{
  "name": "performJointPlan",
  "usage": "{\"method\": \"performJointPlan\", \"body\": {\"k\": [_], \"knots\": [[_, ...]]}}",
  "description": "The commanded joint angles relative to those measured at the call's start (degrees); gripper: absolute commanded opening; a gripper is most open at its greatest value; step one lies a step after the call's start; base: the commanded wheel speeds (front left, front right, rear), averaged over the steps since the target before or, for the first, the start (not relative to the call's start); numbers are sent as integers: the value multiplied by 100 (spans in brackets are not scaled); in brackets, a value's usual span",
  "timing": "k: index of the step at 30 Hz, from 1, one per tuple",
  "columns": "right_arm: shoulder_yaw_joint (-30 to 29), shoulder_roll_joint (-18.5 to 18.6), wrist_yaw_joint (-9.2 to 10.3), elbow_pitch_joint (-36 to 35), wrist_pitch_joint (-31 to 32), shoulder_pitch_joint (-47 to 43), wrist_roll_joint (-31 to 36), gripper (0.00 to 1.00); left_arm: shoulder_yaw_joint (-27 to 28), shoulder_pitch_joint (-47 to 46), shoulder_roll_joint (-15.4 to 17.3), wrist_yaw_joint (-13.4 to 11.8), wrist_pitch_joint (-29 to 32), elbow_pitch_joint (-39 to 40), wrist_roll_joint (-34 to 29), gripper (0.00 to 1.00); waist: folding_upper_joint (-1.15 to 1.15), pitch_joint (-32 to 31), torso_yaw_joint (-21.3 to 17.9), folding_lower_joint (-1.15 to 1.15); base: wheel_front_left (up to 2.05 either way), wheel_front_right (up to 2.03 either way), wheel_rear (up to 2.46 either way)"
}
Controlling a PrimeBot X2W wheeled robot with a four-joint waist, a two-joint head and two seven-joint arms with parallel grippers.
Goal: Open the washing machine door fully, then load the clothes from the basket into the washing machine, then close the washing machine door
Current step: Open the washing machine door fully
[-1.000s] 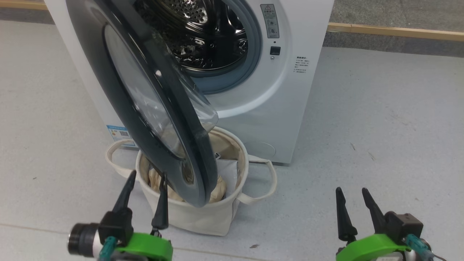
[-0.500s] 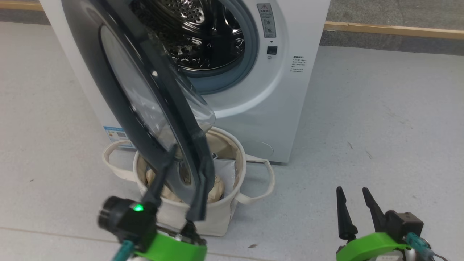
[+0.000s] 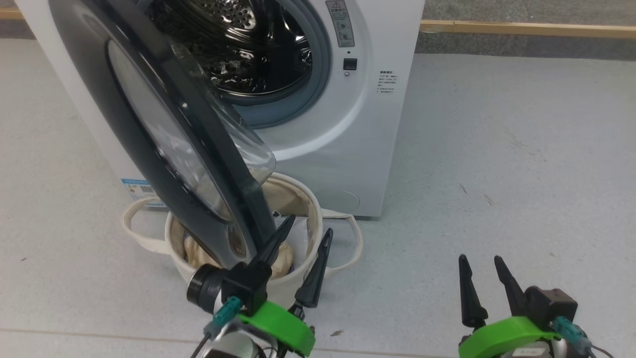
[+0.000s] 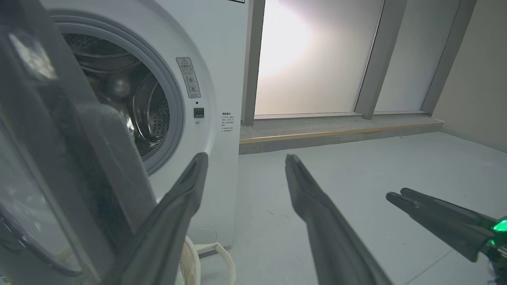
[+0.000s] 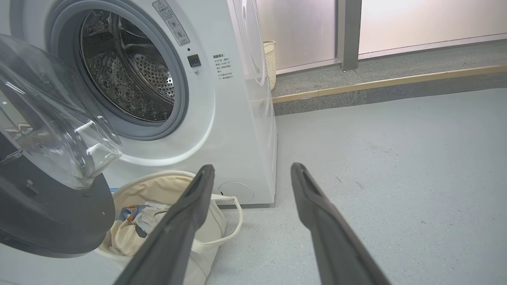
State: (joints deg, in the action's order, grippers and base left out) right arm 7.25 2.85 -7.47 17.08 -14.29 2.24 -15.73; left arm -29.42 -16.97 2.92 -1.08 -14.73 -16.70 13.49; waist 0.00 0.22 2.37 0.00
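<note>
The white washing machine (image 3: pixel 348 149) stands ahead, its steel drum (image 3: pixel 238 49) exposed. Its glossy black door (image 3: pixel 164 134) hangs partly open, swung out over the cream canvas basket (image 3: pixel 298 291). Cream and light blue clothes (image 5: pixel 132 223) lie inside the basket. My left gripper (image 3: pixel 309 223) is open just right of the door's lower edge, over the basket rim, with nothing between its fingers. In the left wrist view the door edge (image 4: pixel 107 170) sits beside the left finger (image 4: pixel 186 198). My right gripper (image 3: pixel 479 263) is open at the lower right, above the floor.
Grey floor (image 3: pixel 497 149) spreads to the right of the washer. A low step with a wooden edge (image 3: pixel 526 29) runs behind. A small woven bin (image 5: pixel 270 57) stands beyond the washer's side. The basket's loop handles (image 3: pixel 348 248) stick out on both sides.
My left gripper has moved right, from the door's outer face to its right edge over the basket. The head camera has shifted, sliding the scene left. The right gripper has stayed put.
</note>
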Motion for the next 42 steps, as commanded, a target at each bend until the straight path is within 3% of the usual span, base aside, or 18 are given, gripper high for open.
{"method": "performJointPlan", "body": {"k": [1, 2, 5, 12, 20, 32, 42], "knots": [[158, 3, -2, -148, -71, 311, -32, 100, 109, -293, -3, -59, -27, 46, 91, 83, 0, 11, -35, 0, 0, 0, 0], [168, 3, -2, -141, -71, 316, -43, 100, 64, -345, -3, -80, -27, -49, 145, 0, 0, 17, -56, 0, 0, 0, 0], [186, 3, -2, -125, -71, 323, -74, 100, -53, -488, -3, -128, -27, -269, 284, 0, 0, 37, -91, 0, 0, 0, 0], [266, 3, -2, -87, -71, 363, -149, 100, -24, -830, -3, -620, -27, -502, 518, 0, 0, 108, -92, 0, 0, 0, 0], [321, 3, -2, -68, -71, 366, -207, 100, 82, -992, -4, -966, -27, -817, 673, 0, 0, 82, -35, 0, 0, 0, 0], [384, 3, -2, -52, -71, 307, -294, 100, 566, -695, -4, -986, -27, -784, 500, 0, 0, 109, 422, 0, 0, 0, 0], [396, 3, -2, -12, -71, 272, -332, 100, 754, -330, -4, -968, -27, -474, 356, 0, 0, 18, 1199, 0, 0, 0, 0]]}}
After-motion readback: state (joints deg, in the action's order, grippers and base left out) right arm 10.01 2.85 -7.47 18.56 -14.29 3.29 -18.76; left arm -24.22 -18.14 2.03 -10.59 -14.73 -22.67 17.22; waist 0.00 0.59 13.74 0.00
